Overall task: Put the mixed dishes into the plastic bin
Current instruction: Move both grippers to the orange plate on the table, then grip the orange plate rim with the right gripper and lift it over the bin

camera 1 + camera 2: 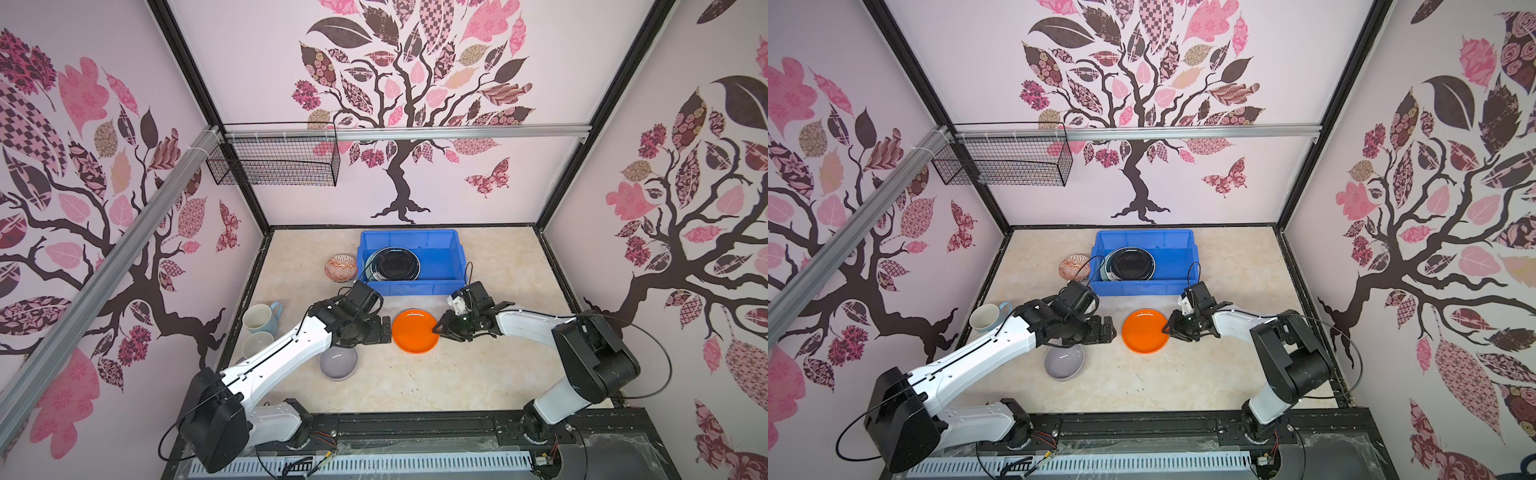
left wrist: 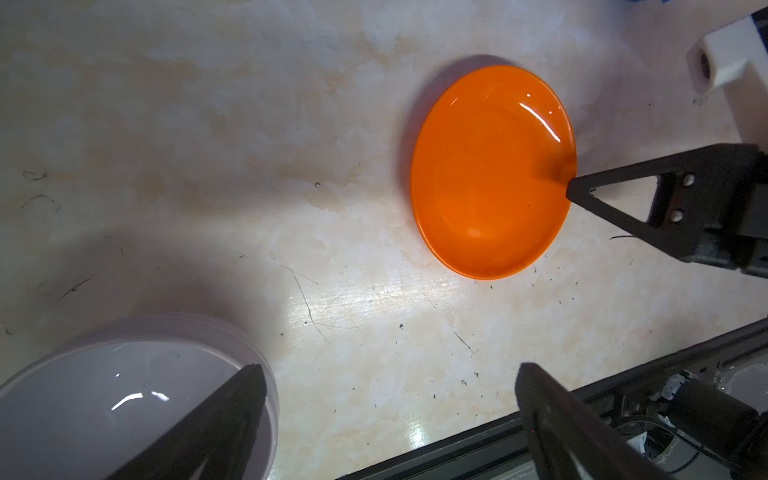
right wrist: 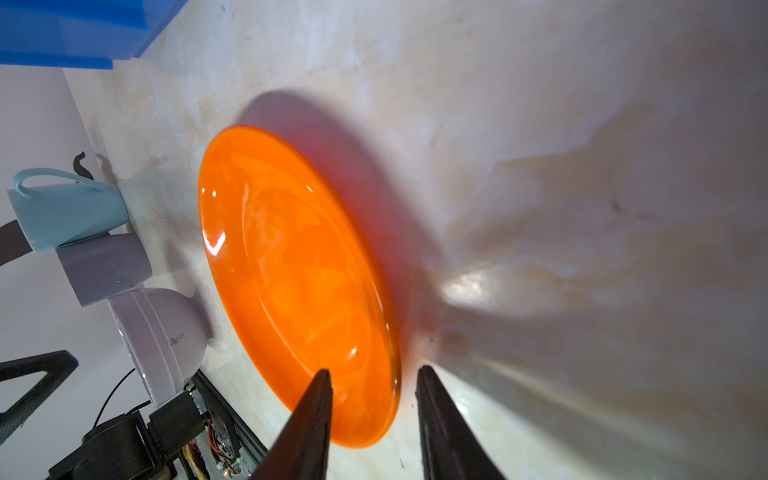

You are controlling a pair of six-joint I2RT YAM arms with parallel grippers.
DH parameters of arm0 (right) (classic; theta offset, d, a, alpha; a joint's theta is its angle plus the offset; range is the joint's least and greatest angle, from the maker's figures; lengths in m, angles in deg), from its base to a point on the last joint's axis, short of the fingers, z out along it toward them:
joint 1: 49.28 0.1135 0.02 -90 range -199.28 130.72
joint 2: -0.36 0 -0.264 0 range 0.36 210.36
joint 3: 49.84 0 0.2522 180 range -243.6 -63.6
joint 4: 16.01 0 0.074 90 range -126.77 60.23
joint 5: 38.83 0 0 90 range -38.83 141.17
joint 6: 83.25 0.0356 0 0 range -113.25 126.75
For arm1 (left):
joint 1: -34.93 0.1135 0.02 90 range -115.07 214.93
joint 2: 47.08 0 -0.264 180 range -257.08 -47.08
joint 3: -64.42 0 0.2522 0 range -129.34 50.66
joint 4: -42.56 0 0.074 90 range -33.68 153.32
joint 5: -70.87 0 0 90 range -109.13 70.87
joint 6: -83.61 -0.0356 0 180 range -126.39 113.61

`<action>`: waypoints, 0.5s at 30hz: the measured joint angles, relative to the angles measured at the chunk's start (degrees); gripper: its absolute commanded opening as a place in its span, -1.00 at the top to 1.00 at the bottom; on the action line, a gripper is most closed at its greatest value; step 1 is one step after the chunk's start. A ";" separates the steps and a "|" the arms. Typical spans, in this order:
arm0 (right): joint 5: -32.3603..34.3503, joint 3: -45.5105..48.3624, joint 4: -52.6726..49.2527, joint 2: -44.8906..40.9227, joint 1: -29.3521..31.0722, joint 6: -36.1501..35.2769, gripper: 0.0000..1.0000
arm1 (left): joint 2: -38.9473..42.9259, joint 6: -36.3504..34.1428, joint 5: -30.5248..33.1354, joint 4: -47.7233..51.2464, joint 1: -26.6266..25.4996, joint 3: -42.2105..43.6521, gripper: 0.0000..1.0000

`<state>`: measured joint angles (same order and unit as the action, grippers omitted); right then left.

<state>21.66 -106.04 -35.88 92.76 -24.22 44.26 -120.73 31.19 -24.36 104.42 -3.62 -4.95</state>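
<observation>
Blue bin (image 1: 409,287) near table (image 1: 478,374) back edge: black plate (image 1: 395,264) stacked in its left half. Orange plate (image 1: 413,332) mid-table, outside the bin. Lavender bowl (image 1: 338,363) left of it. Right gripper (image 1: 436,330) narrow, straddling the orange plate's rim, unclamped. Left gripper (image 2: 390,374) wide, holding nothing.

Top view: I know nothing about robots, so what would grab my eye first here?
The bright orange plate in the middle of the marble-look table stands out most, with the right end effector straddling its rim, jaws apart. Behind it, the blue plastic bin by the back wall holds a black plate resting atop another plate.
</observation>
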 measured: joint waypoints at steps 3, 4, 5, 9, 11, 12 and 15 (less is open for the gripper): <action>-0.74 -0.94 0.59 2.43 0.00 -0.07 0.32 | -2.80 -1.64 -1.14 -0.22 1.01 -1.11 -0.97; -0.90 -1.29 0.68 2.86 -0.02 0.00 0.36 | -3.52 -2.01 -1.36 -0.24 1.18 -1.38 -0.97; -0.92 -1.66 0.96 3.26 0.00 -0.04 0.47 | -4.33 -2.49 -1.66 -0.39 1.38 -1.64 -0.97; -1.29 -2.36 1.09 4.94 0.00 -0.59 1.00 | -6.95 -4.33 -2.99 -0.48 2.25 -2.71 -0.97; -1.36 -2.67 1.01 5.05 0.00 -0.87 1.00 | -7.52 -4.98 -3.72 -0.46 3.17 -3.15 -0.97; -1.31 -2.82 0.79 5.05 0.00 -1.11 1.00 | -7.65 -5.29 -4.15 -0.52 3.87 -3.43 -0.97; -1.31 -3.08 -0.70 4.66 0.00 -1.84 1.00 | -7.67 -6.21 -5.60 -0.83 6.43 -4.07 -0.97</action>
<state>20.34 -109.12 -36.58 97.41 -24.22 42.43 -128.40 24.99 -29.96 103.59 2.81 -9.02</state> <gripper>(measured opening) 0.064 0.983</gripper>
